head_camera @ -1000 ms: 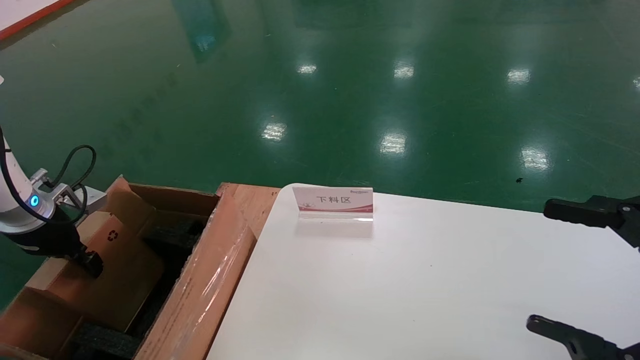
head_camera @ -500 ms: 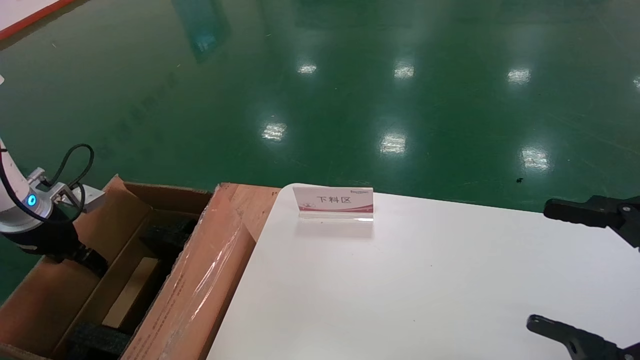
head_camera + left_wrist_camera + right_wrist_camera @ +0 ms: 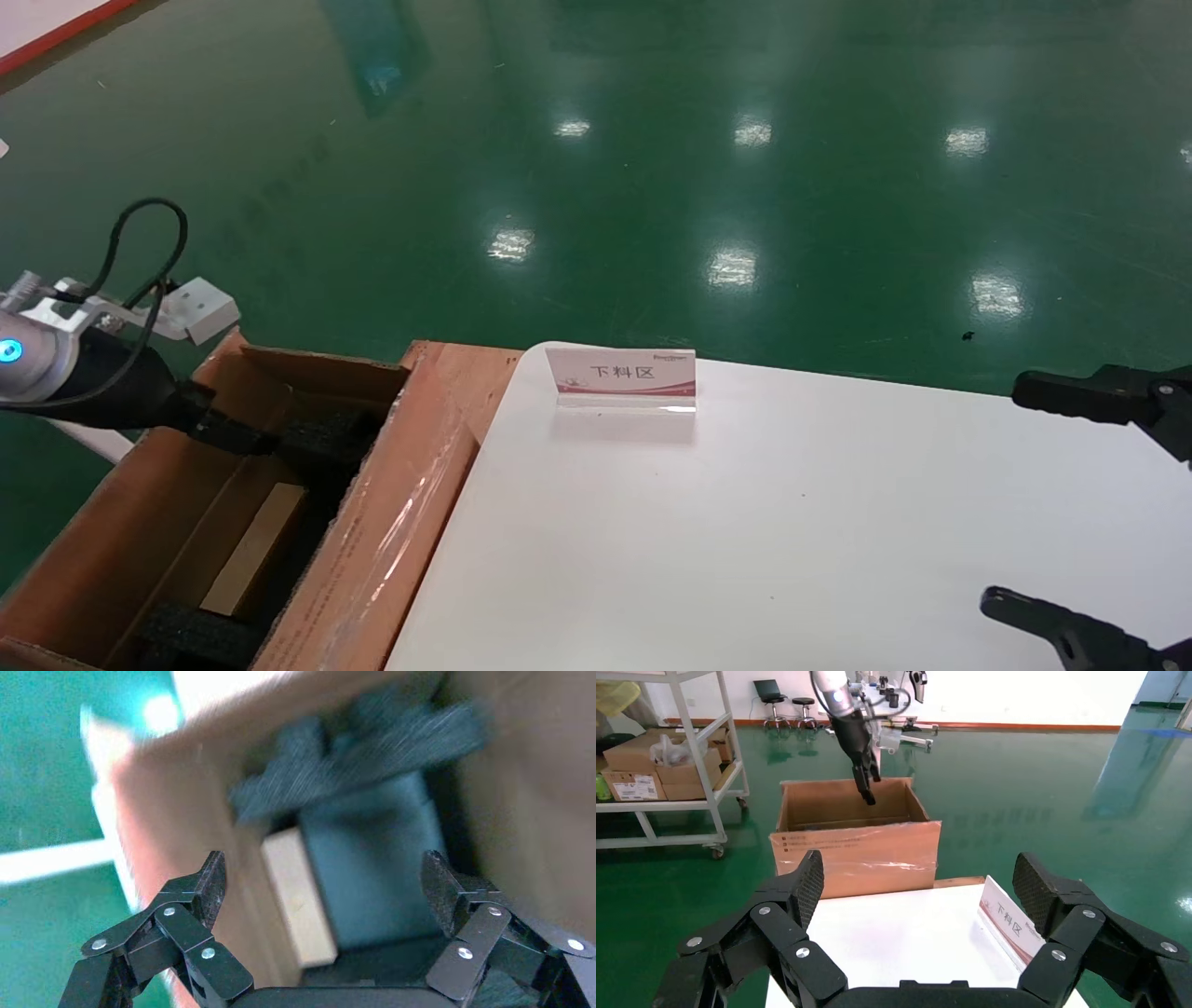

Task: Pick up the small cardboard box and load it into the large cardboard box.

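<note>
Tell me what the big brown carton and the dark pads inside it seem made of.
The big brown flapped carton looks like matte corrugated cardboard, with glossy clear tape on one flap. The black pads look like coarse, grainy foam, though that is a guess.

Large cardboard box (image 3: 121,522): matt corrugated board, glossy clear tape (image 3: 396,522) on one flap, rough black foam pads (image 3: 331,433). Counter (image 3: 792,522): smooth white. Floor (image 3: 596,168): glossy green.

left arm (image 3: 56,359): silver wrist, glowing blue ring, looped black cable, white bracket
left pincer (image 3: 323,881): black linkage fingers, silver rivets
right pincer (image 3: 916,881): seemingly identical
</note>
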